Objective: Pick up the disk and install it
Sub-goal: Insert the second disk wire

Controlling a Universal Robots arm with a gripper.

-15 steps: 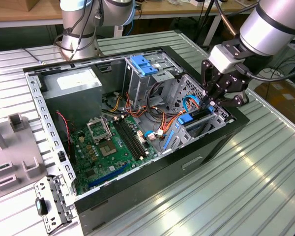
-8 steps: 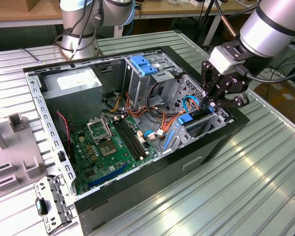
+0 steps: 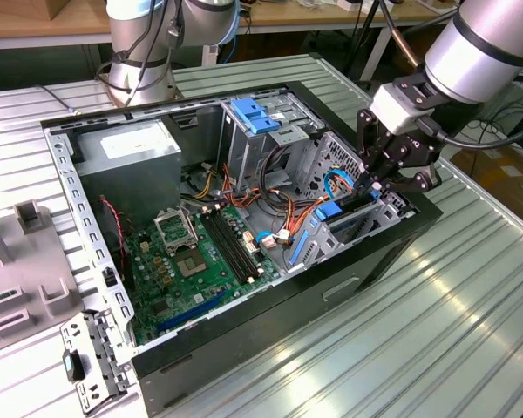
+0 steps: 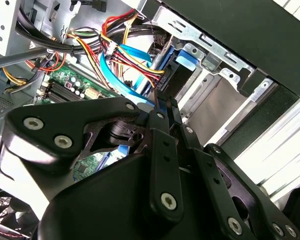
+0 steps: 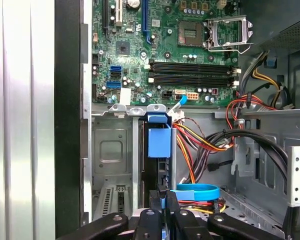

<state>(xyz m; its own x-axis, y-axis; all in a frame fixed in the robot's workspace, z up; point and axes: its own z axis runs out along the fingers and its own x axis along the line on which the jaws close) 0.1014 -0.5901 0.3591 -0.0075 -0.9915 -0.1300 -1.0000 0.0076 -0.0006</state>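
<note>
We find the gripper [image 5: 162, 200] with jaws drawn together on the disk's [image 5: 159, 142] blue rail. The disk stands on edge in the drive bay [image 5: 112, 150] of the open computer case [image 3: 270, 300], beside the motherboard [image 3: 196, 261].

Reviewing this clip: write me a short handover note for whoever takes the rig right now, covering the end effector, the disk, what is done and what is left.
End effector: down inside the open computer case, at the drive bay near the case's front; its fingers look closed on the end of the disk.
Disk: standing on edge in a slot of the bay, blue carrier rail facing up, beside the coloured cables.
Done: disk picked up and brought into the bay slot.
Left: whether it is fully seated cannot be told; the end effector has not released it.
</note>
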